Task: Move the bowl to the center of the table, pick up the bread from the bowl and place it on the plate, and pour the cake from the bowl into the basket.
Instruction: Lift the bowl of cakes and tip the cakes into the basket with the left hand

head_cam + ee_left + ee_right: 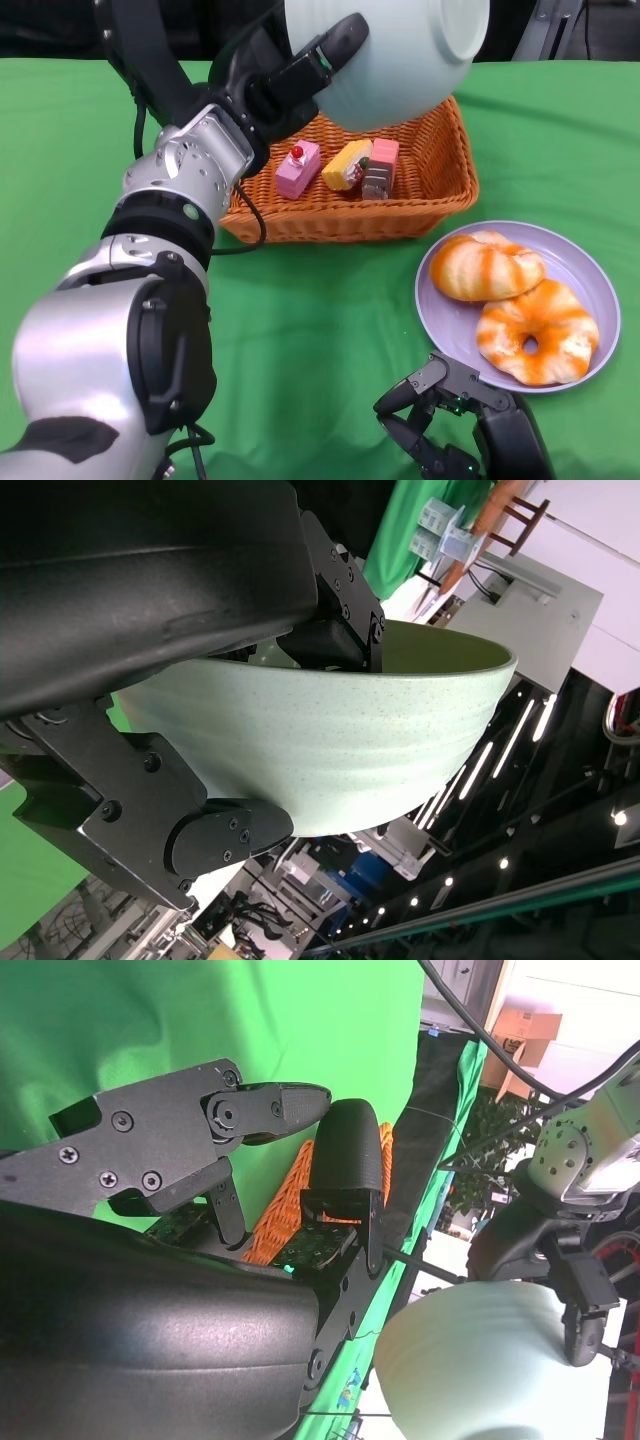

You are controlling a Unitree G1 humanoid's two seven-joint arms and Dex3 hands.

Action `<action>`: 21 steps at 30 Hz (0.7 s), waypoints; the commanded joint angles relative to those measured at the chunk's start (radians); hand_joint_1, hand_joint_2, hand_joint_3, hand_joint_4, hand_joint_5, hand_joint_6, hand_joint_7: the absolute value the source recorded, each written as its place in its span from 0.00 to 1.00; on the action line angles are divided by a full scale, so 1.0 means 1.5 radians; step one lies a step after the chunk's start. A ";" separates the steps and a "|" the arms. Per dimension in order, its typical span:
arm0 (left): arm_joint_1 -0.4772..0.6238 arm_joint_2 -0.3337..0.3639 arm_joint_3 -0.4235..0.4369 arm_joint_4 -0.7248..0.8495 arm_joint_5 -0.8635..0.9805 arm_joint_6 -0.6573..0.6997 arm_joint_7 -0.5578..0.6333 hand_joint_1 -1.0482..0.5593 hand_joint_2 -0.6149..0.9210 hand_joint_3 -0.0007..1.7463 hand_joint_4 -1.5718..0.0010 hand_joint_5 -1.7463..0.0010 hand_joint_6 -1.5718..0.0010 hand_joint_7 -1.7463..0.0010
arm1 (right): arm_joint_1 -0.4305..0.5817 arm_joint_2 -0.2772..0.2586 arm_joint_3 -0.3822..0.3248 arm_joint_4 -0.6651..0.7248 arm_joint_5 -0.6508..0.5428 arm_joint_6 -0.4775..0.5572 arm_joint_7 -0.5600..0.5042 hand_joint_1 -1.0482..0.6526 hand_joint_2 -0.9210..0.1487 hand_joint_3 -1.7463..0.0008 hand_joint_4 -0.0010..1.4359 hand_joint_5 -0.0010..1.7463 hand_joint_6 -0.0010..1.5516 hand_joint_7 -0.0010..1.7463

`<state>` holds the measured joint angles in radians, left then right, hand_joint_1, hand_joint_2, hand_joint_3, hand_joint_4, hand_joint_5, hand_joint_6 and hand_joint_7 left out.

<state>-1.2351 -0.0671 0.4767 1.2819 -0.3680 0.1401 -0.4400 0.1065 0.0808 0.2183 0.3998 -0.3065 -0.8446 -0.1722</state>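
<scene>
My left hand [290,75] grips a pale green bowl [400,55] and holds it tipped over the wicker basket [440,190]; the left wrist view shows the bowl [330,750] held at its rim. Three cake pieces [340,167] lie in the basket: a pink one with a cherry, a yellow one and a pink-and-brown one. Two orange-striped breads [487,266] [537,333] lie on the lilac plate [590,270] at right. My right hand [450,420] rests low near the front edge, just in front of the plate, fingers closed and holding nothing.
A green cloth [330,320] covers the table. In the right wrist view the basket edge [290,1200] and the raised bowl [480,1360] show beyond my right hand's fingers [345,1160]. Dark room space lies past the far edge.
</scene>
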 commanded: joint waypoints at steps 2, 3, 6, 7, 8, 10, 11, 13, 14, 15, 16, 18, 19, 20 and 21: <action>-0.028 0.011 0.007 -0.004 -0.015 0.007 0.003 0.60 0.94 0.54 0.57 0.00 0.56 0.13 | 0.004 -0.004 -0.002 -0.016 0.014 0.009 0.005 0.50 0.07 0.86 0.57 0.89 0.46 0.69; -0.029 0.011 0.011 -0.004 -0.017 0.011 0.005 0.60 0.94 0.54 0.57 0.00 0.57 0.12 | 0.004 -0.003 -0.003 -0.016 0.015 0.009 0.006 0.50 0.07 0.86 0.57 0.89 0.46 0.69; -0.033 0.013 0.026 -0.003 -0.033 0.033 0.012 0.59 0.95 0.52 0.58 0.00 0.59 0.10 | 0.003 -0.003 -0.003 -0.014 0.015 0.007 0.006 0.50 0.07 0.85 0.57 0.89 0.46 0.69; -0.034 0.014 0.032 -0.002 -0.039 0.042 0.013 0.58 0.96 0.51 0.59 0.00 0.60 0.10 | 0.003 -0.003 -0.003 -0.013 0.014 0.006 0.006 0.50 0.07 0.85 0.57 0.89 0.46 0.69; -0.036 0.016 0.038 -0.001 -0.047 0.055 0.015 0.58 0.96 0.51 0.59 0.00 0.60 0.10 | 0.002 -0.003 -0.004 -0.012 0.013 0.004 0.005 0.50 0.07 0.85 0.57 0.89 0.46 0.69; -0.040 0.019 0.050 0.000 -0.062 0.081 0.020 0.57 0.96 0.49 0.59 0.00 0.61 0.09 | 0.000 -0.005 -0.004 -0.010 0.011 0.003 0.005 0.50 0.07 0.85 0.57 0.89 0.46 0.69; -0.041 0.021 0.054 0.000 -0.067 0.091 0.023 0.57 0.97 0.47 0.60 0.00 0.60 0.10 | -0.001 -0.006 -0.005 -0.009 0.011 0.002 0.005 0.50 0.07 0.85 0.57 0.89 0.46 0.69; -0.044 0.024 0.062 0.001 -0.077 0.111 0.031 0.57 0.97 0.44 0.60 0.00 0.60 0.10 | -0.001 -0.006 -0.005 -0.008 0.012 0.002 0.006 0.49 0.08 0.85 0.57 0.89 0.46 0.69; -0.047 0.025 0.068 0.001 -0.082 0.120 0.040 0.57 0.98 0.42 0.60 0.00 0.60 0.10 | -0.001 -0.006 -0.005 -0.008 0.014 0.002 0.007 0.49 0.08 0.85 0.57 0.89 0.46 0.69; -0.048 0.026 0.072 0.001 -0.087 0.126 0.048 0.58 0.99 0.40 0.60 0.00 0.60 0.10 | -0.001 -0.005 -0.005 -0.008 0.016 0.002 0.008 0.49 0.08 0.85 0.58 0.89 0.46 0.70; -0.049 0.027 0.075 0.001 -0.091 0.130 0.054 0.58 0.99 0.40 0.60 0.00 0.60 0.10 | 0.000 -0.003 -0.005 -0.009 0.015 0.004 0.006 0.49 0.08 0.85 0.58 0.89 0.46 0.70; -0.050 0.028 0.077 0.000 -0.094 0.134 0.060 0.58 1.00 0.39 0.60 0.00 0.62 0.08 | 0.001 -0.002 -0.004 -0.010 0.017 0.006 0.007 0.49 0.08 0.85 0.58 0.89 0.46 0.69; -0.050 0.028 0.078 0.000 -0.094 0.136 0.061 0.58 1.00 0.39 0.60 0.00 0.62 0.08 | 0.002 -0.002 -0.004 -0.010 0.018 0.006 0.008 0.49 0.08 0.84 0.58 0.89 0.46 0.69; -0.050 0.028 0.078 0.000 -0.094 0.136 0.062 0.58 1.00 0.39 0.60 0.00 0.63 0.07 | 0.001 -0.002 -0.004 -0.008 0.017 0.006 0.007 0.50 0.08 0.84 0.58 0.89 0.46 0.69; -0.050 0.029 0.079 0.000 -0.093 0.137 0.062 0.58 1.00 0.39 0.60 0.00 0.62 0.06 | 0.001 -0.002 -0.005 -0.007 0.016 0.005 0.005 0.50 0.08 0.84 0.58 0.89 0.46 0.69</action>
<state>-1.2804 -0.0413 0.5894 1.2861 -0.4869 0.3440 -0.3551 0.1060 0.0813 0.2156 0.3935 -0.2919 -0.8393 -0.1614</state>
